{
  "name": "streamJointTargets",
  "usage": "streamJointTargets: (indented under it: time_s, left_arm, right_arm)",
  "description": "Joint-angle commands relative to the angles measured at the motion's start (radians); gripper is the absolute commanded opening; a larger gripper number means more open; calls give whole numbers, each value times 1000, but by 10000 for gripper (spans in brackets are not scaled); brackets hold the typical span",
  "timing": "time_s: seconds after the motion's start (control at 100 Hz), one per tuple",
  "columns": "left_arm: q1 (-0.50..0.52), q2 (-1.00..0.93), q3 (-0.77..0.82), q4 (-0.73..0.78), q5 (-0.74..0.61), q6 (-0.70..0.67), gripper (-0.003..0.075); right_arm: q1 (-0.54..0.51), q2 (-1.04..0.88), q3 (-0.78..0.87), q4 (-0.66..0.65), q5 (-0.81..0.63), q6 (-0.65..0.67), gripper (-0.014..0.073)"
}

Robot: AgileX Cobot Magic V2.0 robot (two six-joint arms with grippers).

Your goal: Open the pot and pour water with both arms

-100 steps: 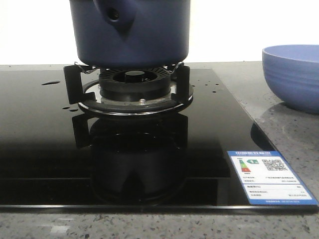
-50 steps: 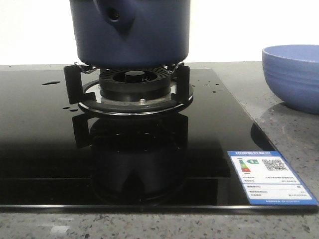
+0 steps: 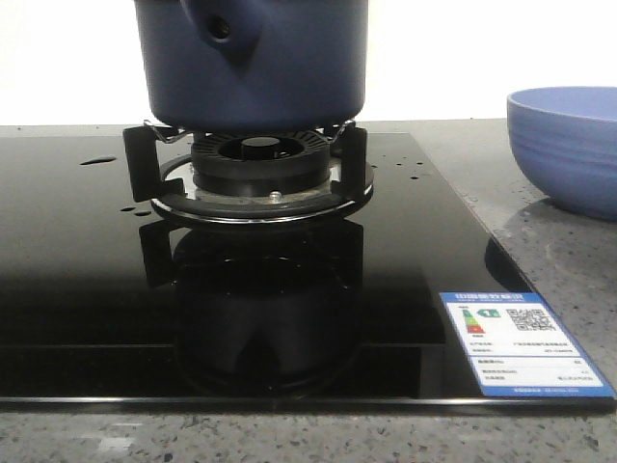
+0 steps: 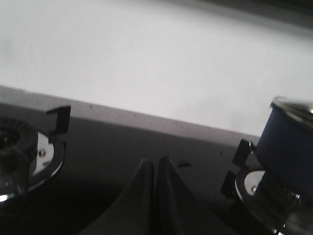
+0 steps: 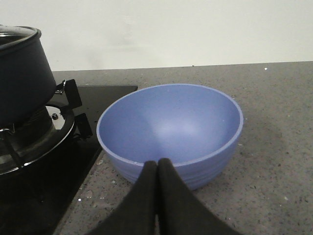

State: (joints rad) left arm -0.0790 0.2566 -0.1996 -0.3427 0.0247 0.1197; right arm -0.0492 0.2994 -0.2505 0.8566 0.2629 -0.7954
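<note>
1. Across the last second the front view showed no change: the pot (image 3: 253,63) sat on the burner (image 3: 258,164) exactly as it had, and no arm had entered that view.
2. The pot stood upright on the burner's supports, its stub with the round hole facing the camera. A glassy lid edge (image 5: 17,36) showed at its top in the right wrist view, so it looked unopened.
3. The left gripper (image 4: 155,166) had its fingers pressed together with nothing between them. It hung over the dark cooktop (image 3: 87,260), between a second burner (image 4: 24,152) and the pot, apart from both.
4. The right gripper (image 5: 157,169) was likewise closed and empty, just in front of the bowl (image 5: 168,132), which sat on the grey counter (image 5: 274,147) beside the cooktop.
5. The water (image 3: 98,160) showed only as a small puddle and scattered drops on the glass; whether the pot held any could not be told.
6. The stillness suggested the task had not started: lid on, nothing gripped, bowl empty.
7. In my judgement one gripper would have to open and take the lid first, while the other secured the pot for the pour towards the bowl.
8. The wet glass and the smooth lid looked like slip risks.
</note>
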Motion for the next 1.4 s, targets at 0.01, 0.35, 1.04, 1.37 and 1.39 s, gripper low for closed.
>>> streamJointTargets:
  time_s: [0.01,0.35,1.04,1.37,1.39]
  left_arm:
    - [-10,-30,36,94,-60,-105,-19]
    - [-6,-291,237,195,-54,-135,-19]
    - [-4,-288,234,202,-33,-135,-19]
    - [-4,-288,234,202,-33,-135,-19]
    - [-4,-288,234,202,-33,-135,-19]
  right_arm:
    - [0,8,-27,19,-55,-11,-64]
    - [0,8,-27,19,-55,-11,-63]
    - [0,10,-27,19,-56,-11,-63]
    - [0,10,-27,19,-81,-11,-64]
    - [0,10,-27,19,-81,-11,-63]
